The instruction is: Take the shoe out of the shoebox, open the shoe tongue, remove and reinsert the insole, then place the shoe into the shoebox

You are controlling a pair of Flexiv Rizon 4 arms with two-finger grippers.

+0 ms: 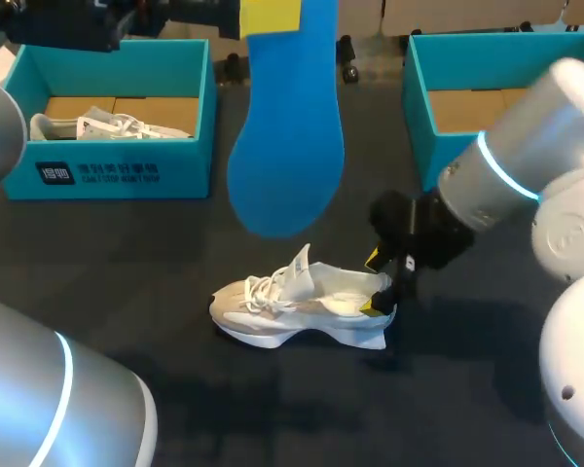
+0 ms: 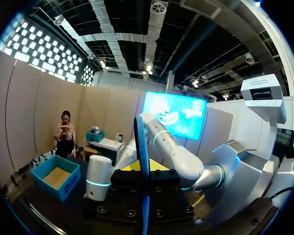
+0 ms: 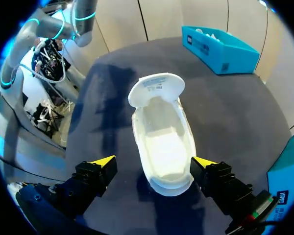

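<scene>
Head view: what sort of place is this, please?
Probably a robot lab workbench for shoe-packing practice: two teal shoeboxes on a dark table, a white shoe, a blue insole held aloft.

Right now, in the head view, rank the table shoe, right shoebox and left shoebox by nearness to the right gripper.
1. Shoe, heel at the right gripper.
2. Right shoebox, just behind.
3. Left shoebox, far left.
</scene>
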